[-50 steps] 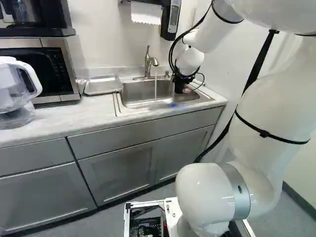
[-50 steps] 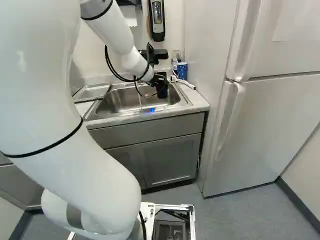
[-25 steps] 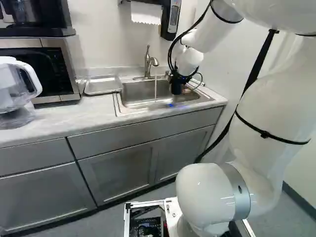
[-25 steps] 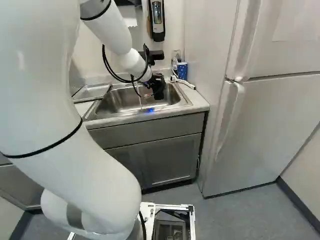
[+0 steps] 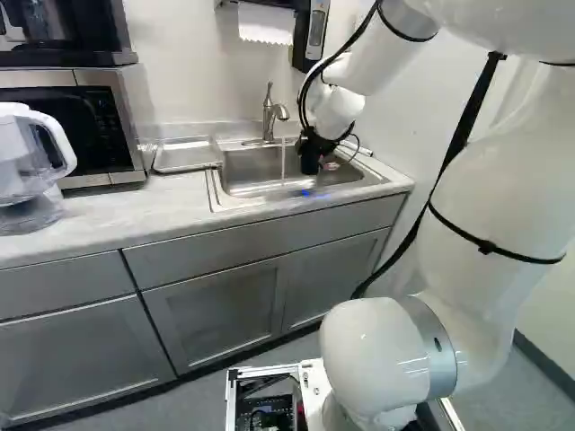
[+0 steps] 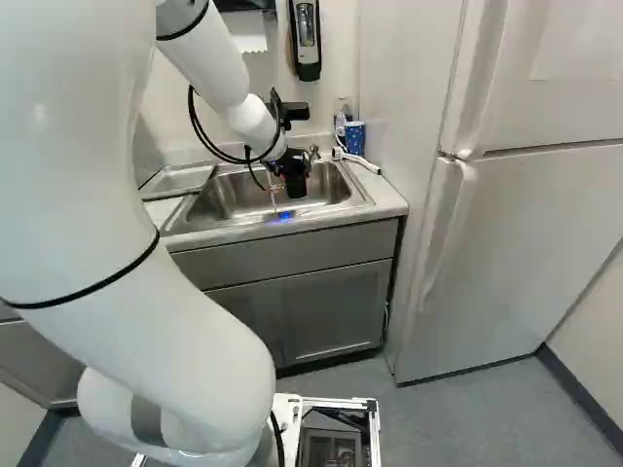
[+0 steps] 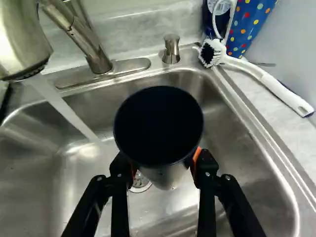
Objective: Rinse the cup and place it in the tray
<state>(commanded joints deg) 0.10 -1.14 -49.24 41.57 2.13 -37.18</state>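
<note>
gripper (image 6: 292, 172) parted cup-wide, clamping dark cup (image 7: 159, 126); water (image 7: 66, 111) falling beside it; label (image 7: 218, 7) near brush (image 7: 261, 76) unreadable

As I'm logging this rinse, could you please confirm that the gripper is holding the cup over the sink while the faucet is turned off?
Not quite: the faucet is on, as the wrist view shows its water stream running. The gripper is indeed holding the cup over the sink.
</note>
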